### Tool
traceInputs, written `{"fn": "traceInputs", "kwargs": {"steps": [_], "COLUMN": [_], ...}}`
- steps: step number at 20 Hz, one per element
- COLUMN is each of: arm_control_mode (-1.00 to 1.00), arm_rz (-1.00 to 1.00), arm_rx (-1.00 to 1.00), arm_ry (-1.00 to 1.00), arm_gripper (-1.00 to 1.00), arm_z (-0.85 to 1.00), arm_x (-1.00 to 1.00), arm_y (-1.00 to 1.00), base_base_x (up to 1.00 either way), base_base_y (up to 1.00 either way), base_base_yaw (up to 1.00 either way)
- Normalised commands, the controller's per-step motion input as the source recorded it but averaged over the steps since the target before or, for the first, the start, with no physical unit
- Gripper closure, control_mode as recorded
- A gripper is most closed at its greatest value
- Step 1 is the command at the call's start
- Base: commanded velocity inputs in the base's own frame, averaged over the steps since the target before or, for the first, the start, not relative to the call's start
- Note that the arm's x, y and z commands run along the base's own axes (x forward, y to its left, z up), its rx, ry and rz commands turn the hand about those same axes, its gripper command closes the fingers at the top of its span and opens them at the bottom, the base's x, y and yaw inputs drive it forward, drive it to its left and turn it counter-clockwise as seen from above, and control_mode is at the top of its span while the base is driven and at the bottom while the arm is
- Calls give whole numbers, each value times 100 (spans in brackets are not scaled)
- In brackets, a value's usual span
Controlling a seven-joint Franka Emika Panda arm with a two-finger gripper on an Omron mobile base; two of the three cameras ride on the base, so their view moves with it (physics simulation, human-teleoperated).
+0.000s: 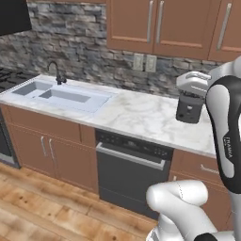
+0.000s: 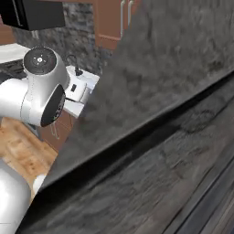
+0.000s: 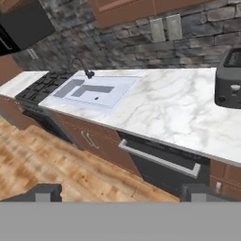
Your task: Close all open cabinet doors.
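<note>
Three reddish-brown cabinet doors [image 1: 183, 23] with long silver bar handles [image 1: 149, 21] hang on the wall above the counter, and all of them look flush and shut in the left base view. Their lower edges [image 3: 123, 10] show at the top of the hand view. My gripper [image 3: 121, 194] is open, its two dark fingertips [image 3: 47, 192] wide apart with nothing between them. It is held high in front of the marble counter [image 3: 179, 113], well away from the doors. In the left base view the white hand [image 1: 192, 84] hovers above a dark toaster [image 1: 190, 109].
A sink [image 1: 61, 96] with a black faucet [image 1: 57, 73] is set in the counter's left part, a stove [image 3: 44, 84] beyond it. A dishwasher [image 1: 132, 172] sits under the counter. A big dark grey rough surface [image 2: 160, 137] blocks most of the right base view.
</note>
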Motion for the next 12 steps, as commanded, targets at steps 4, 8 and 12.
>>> {"fn": "traceInputs", "kwargs": {"steps": [4, 8, 12], "arm_control_mode": [100, 100, 100], "arm_rz": [0, 0, 0], "arm_rx": [0, 0, 0], "arm_ry": [0, 0, 0], "arm_gripper": [-100, -100, -100], "arm_z": [0, 0, 0], "arm_x": [0, 0, 0], "arm_y": [0, 0, 0], "base_base_x": [6, 8, 18], "base_base_y": [0, 0, 0], "base_base_yaw": [30, 36, 43]}}
